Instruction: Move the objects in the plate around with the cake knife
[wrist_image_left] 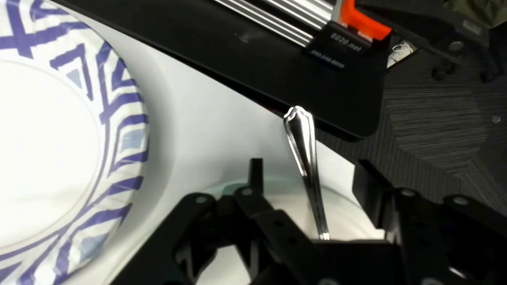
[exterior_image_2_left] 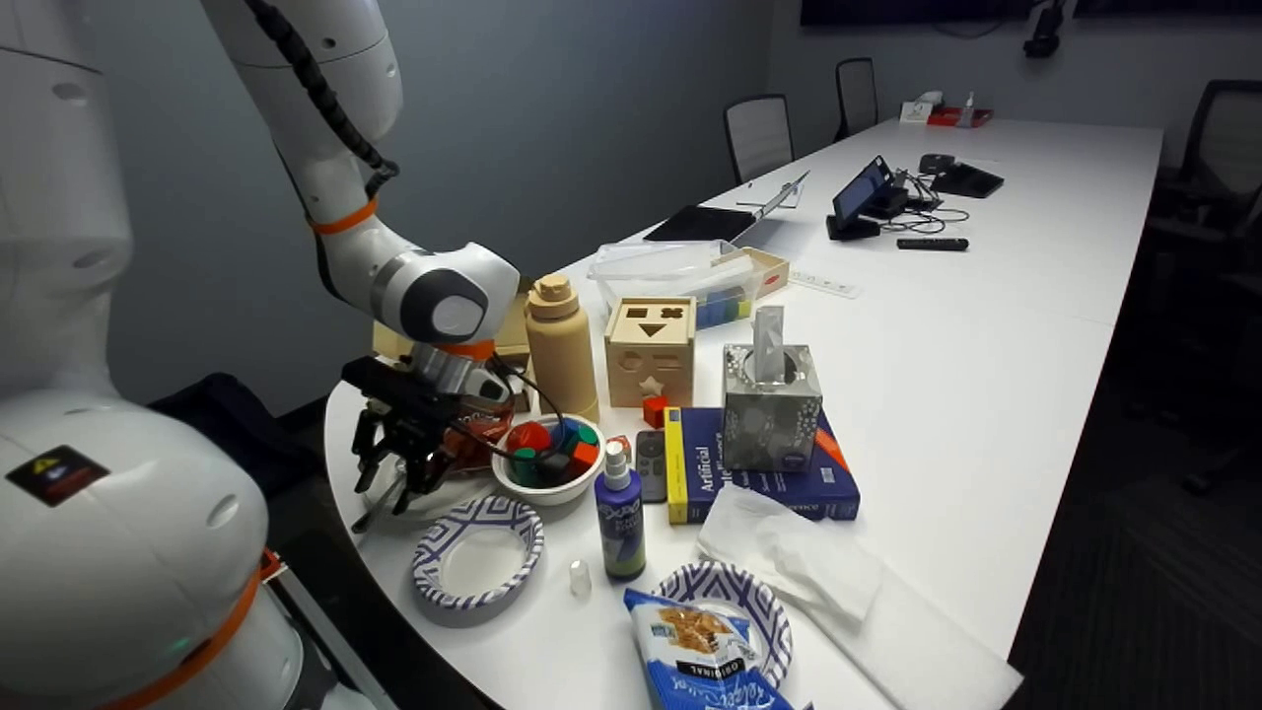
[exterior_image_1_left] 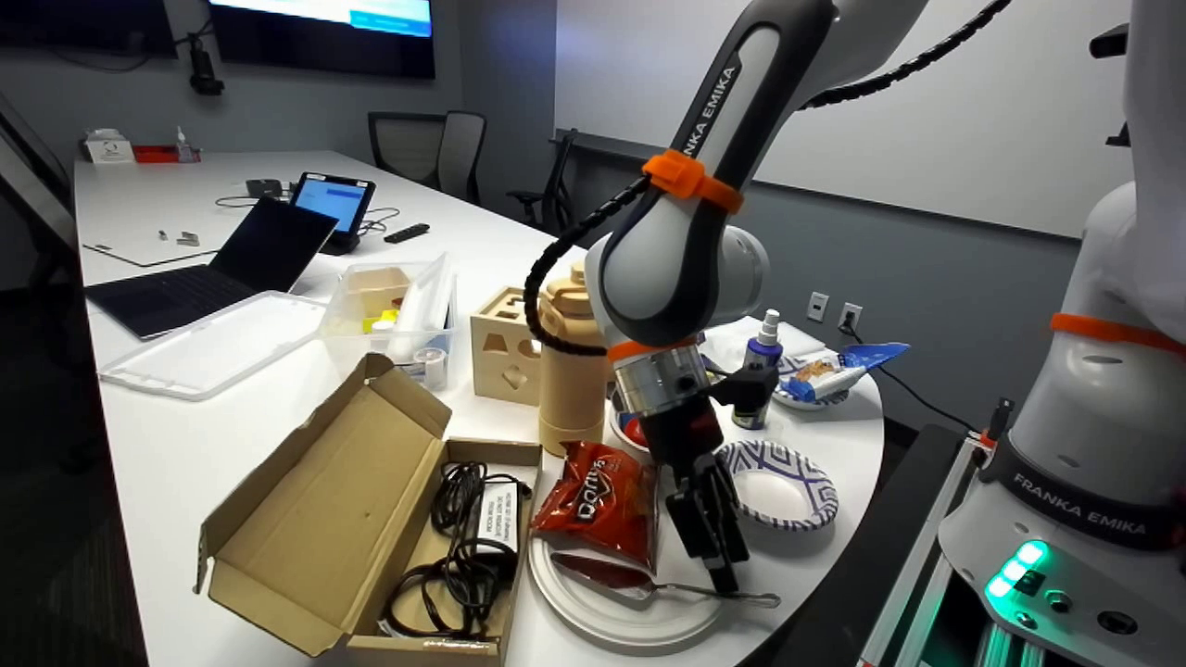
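A silver cake knife [exterior_image_1_left: 607,572] lies across the white plate [exterior_image_1_left: 639,632], its blade on the plate and its handle reaching past the rim toward the table edge. In the wrist view the cake knife's handle [wrist_image_left: 311,170] runs between the spread fingers of my gripper [wrist_image_left: 311,174], with a gap on either side. The blade is hidden there behind the gripper body. My gripper [exterior_image_2_left: 383,496] points down at the handle and holds nothing. A red Doritos bag [exterior_image_1_left: 598,505] rests partly over the plate's far side. No other object shows in the plate.
Beside the plate stands an open cardboard box [exterior_image_1_left: 315,519] with cables. A patterned bowl [wrist_image_left: 122,138] sits close to my gripper. A white bowl [exterior_image_2_left: 548,499] of coloured blocks, a tan bottle [exterior_image_1_left: 572,371] and a spray bottle [exterior_image_2_left: 621,532] are nearby.
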Motion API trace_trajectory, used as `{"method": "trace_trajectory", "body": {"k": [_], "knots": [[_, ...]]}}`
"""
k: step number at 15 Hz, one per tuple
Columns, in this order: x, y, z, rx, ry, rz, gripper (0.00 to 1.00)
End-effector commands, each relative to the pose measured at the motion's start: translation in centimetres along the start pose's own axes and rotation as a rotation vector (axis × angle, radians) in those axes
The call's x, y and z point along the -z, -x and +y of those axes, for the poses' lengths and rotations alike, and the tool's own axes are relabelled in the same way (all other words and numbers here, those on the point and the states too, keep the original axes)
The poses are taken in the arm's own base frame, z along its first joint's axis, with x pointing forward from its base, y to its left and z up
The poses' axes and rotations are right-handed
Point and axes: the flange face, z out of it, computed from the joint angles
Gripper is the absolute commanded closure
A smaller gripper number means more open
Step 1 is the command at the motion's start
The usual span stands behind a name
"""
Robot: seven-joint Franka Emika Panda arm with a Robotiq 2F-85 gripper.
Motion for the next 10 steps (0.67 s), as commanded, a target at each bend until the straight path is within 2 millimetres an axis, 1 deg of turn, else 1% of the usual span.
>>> {"method": "trace_trajectory", "body": {"k": [1, 2, 4, 6, 9, 10], "knots": [[1.1, 0.5, 0.1, -0.03, -0.012, 0.044, 0.08], [1.6, 0.6, 0.1, -0.041, -0.019, 0.055, 0.01], [2.7, 1.2, 0.0, -0.06, -0.037, 0.082, 0.0], [4.1, 2.2, -0.7, -0.082, -0.062, 0.113, 0.0], [5.9, 4.4, -2.1, -0.117, -0.083, 0.171, 0.0], [6.3, 5.6, -2.6, -0.126, -0.082, 0.197, 0.0]]}}
